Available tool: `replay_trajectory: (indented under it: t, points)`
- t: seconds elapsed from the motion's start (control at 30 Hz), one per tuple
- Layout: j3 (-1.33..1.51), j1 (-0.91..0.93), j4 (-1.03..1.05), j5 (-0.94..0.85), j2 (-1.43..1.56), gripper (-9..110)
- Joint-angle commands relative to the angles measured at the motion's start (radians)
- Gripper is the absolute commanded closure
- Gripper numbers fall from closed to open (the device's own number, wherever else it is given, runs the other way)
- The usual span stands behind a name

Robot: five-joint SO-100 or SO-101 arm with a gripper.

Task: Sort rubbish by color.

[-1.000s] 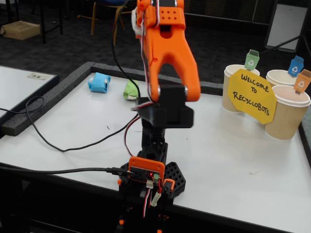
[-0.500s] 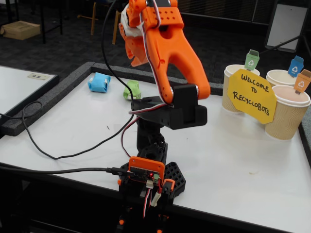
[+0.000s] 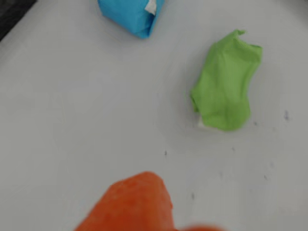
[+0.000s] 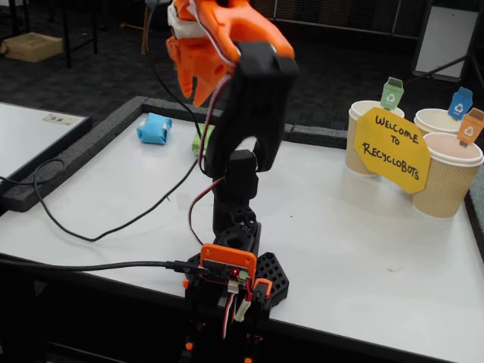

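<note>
Wrist view: Two paper wads lie on the white table (image 3: 86, 125). The light green wad (image 3: 225, 86) sits right of centre; its long axis runs near vertical in the frame, tilted slightly, with the narrower crumpled end toward the top right and the broader end toward the bottom. The light blue wad (image 3: 132, 14) is cut by the top edge, its visible corner pointing down-right. The two wads are apart, with bare table between them. An orange shape (image 3: 132, 204) fills the bottom centre, blurred; it is a gripper part. Open table extends left and centre; a dark border shows at the top left corner.

Fixed view: The arm stands at the near table edge, raised, with the gripper (image 4: 198, 89) high above the far left area. Its jaws are nearly closed, and it holds nothing. The blue wad (image 4: 154, 128) lies near the far left raised border. The green wad (image 4: 200, 139) is just right of it, partly hidden by the arm. Three paper cups (image 4: 448, 180) stand at the far right behind a yellow sign (image 4: 392, 148), each with one coloured tag. Wide bare table lies between arm and cups. A black cable (image 4: 98, 231) crosses the left side.
</note>
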Motion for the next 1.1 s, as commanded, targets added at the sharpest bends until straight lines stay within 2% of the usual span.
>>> replay_trajectory:
  t: [0.0, 0.47, 0.63, 0.87, 1.07]
  points:
    - [-0.299, 0.006, -0.038, -0.055, -0.192, 98]
    - [-0.618, 0.172, -0.084, -0.416, -0.597, 98]
    - [-0.626, 0.173, -0.035, -0.637, -0.627, 98]
    - [-0.626, 0.140, 0.009, -0.821, -0.627, 94]
    - [-0.635, 0.124, -0.084, -0.845, -0.627, 89]
